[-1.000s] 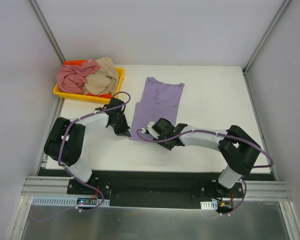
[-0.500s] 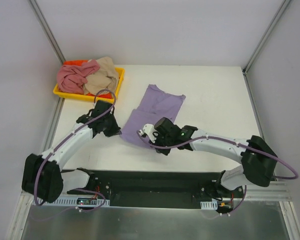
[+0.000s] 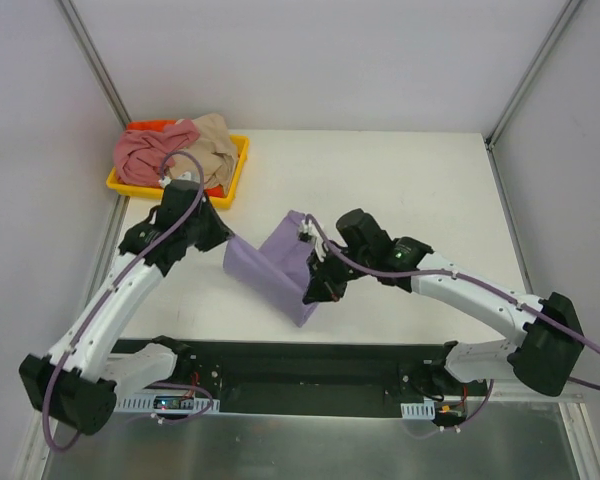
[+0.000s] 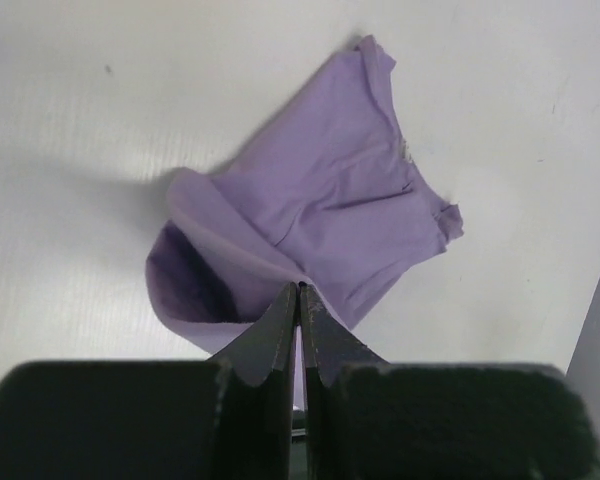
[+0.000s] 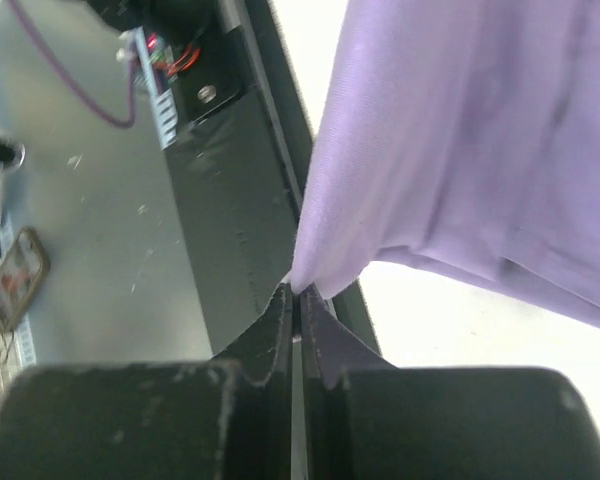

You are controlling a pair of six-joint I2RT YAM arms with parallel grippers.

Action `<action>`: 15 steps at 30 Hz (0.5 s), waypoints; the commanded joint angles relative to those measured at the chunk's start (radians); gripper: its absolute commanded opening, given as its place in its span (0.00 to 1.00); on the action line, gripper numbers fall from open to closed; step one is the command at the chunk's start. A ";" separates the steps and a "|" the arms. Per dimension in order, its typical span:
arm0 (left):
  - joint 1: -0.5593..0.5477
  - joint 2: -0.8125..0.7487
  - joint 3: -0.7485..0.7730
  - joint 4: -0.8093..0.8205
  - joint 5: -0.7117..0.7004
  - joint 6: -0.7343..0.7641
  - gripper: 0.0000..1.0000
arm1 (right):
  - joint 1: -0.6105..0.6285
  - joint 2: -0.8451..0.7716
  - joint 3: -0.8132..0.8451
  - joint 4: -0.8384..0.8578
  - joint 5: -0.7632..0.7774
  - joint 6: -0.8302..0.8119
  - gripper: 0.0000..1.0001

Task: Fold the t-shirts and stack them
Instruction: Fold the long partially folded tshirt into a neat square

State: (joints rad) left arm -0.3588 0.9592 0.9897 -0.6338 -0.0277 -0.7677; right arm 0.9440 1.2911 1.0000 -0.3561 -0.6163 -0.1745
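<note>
- Anything changed in the last second?
- Yes, much. About the lavender t-shirt [image 3: 275, 265]: lay flat on the table [image 3: 430, 190] a second ago, now hangs lifted by its near hem between the two arms. Collar end seems to touch the table, near the middle.
- And the grippers?
- Left gripper [image 4: 300, 292]: closed tight on one corner of the hem, with cloth pinched between the fingers. Right gripper [image 5: 298, 292]: the same on the other corner, raised above the near edge of the table.
- Meaning for the task?
- Probably the start of a fold, with the hem ready to go over toward the collar. Better to keep both corners level, otherwise a crooked fold.
- And the others?
- Not yet handled. Pink t-shirt [image 3: 145, 155] and beige t-shirt [image 3: 208, 140]: crumpled together in the yellow tray [image 3: 120, 186], touching each other. So early in the task, far from a stack.
</note>
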 commanded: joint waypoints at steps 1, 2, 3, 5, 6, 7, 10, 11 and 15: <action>-0.008 0.198 0.130 0.086 0.026 0.028 0.00 | -0.134 -0.039 0.022 -0.014 -0.005 0.066 0.00; -0.014 0.237 0.168 0.103 0.026 0.034 0.00 | -0.172 -0.041 0.019 -0.014 0.000 0.073 0.01; -0.019 0.284 0.209 0.109 0.026 0.042 0.00 | -0.212 -0.042 0.015 -0.014 0.003 0.081 0.01; -0.023 0.372 0.283 0.115 0.026 0.057 0.00 | -0.278 -0.042 0.008 -0.012 0.019 0.087 0.01; -0.025 0.415 0.315 0.120 0.026 0.064 0.00 | -0.304 -0.039 0.005 -0.012 0.033 0.081 0.01; -0.025 0.452 0.349 0.123 0.026 0.068 0.00 | -0.327 -0.033 0.005 -0.015 0.042 0.076 0.01; -0.025 0.591 0.462 0.131 0.026 0.091 0.00 | -0.410 -0.001 0.008 -0.018 0.059 0.075 0.01; -0.025 0.624 0.486 0.131 0.026 0.102 0.00 | -0.434 0.013 0.012 -0.021 0.072 0.067 0.01; -0.025 0.772 0.618 0.129 0.095 0.165 0.00 | -0.513 0.071 0.031 -0.020 0.153 0.043 0.01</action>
State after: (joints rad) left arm -0.3874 1.6291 1.4788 -0.5362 0.0357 -0.6926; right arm 0.4915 1.3125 1.0000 -0.3546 -0.5365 -0.1127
